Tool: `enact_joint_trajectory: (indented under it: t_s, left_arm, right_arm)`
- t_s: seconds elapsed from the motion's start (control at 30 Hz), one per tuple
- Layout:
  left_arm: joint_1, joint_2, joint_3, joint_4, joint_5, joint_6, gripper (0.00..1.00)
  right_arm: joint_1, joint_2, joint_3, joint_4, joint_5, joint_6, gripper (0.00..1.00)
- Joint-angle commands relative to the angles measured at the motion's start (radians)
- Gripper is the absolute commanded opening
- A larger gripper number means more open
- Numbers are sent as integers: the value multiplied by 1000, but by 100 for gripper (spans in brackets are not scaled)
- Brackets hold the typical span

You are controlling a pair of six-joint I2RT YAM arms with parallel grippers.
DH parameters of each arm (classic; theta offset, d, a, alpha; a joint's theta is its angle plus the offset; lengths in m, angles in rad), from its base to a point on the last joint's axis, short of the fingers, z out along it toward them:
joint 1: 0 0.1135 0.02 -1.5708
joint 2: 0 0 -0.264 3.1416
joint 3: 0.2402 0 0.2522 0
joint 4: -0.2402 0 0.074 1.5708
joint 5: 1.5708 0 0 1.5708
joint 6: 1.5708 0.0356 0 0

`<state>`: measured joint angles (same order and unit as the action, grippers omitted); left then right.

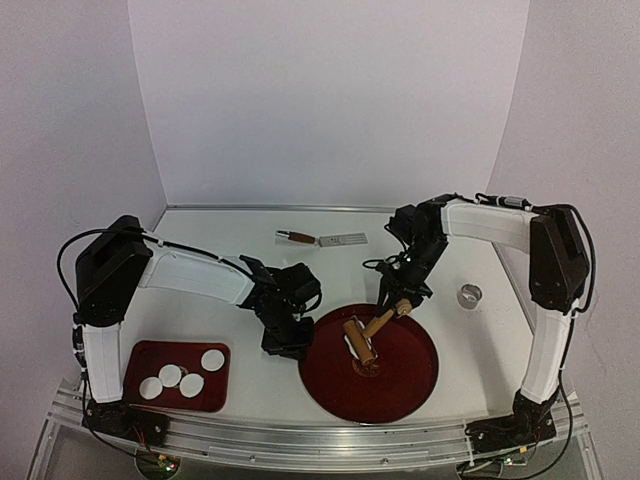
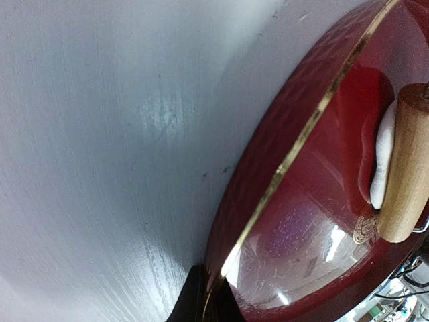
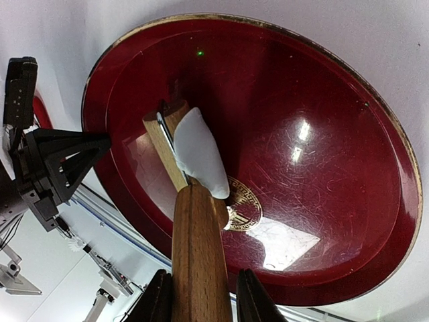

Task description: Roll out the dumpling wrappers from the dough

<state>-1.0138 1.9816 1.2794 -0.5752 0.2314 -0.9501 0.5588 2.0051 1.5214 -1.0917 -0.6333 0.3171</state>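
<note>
A ragged white dough piece [image 3: 199, 153] lies on the round red plate [image 1: 405, 385], against the barrel of a wooden rolling pin [image 1: 359, 340]. My right gripper [image 1: 402, 300] is shut on the pin's handle [image 3: 200, 248], which runs up between the fingers [image 3: 158, 298]. My left gripper [image 1: 284, 343] is shut on the plate's left rim [image 2: 295, 157], its black fingertips [image 2: 191, 302] pinching the gold edge. Several dumpling wrappers [image 1: 212, 359], round white discs, lie in a small red tray [image 1: 140, 357] at the front left. In the left wrist view the dough [image 2: 383, 161] shows beside the pin [image 2: 409, 168].
A small metal ring [image 1: 468, 294] stands right of the plate. A scraper with a brown handle [image 1: 322, 238] lies at the back middle. White walls close the table at the back and both sides.
</note>
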Motion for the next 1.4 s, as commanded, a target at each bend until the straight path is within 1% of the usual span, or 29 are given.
enact_joint_trajectory:
  t_s: [0.0,1.37]
  left_arm:
    - [1,-6,-33,-5,-46,-55,0]
    - [1,-25,-50,-3,-47,-60,0]
  right_arm:
    - [85,245,-132,33,519,29,0]
    - [131,284,-96,19,519,31,0]
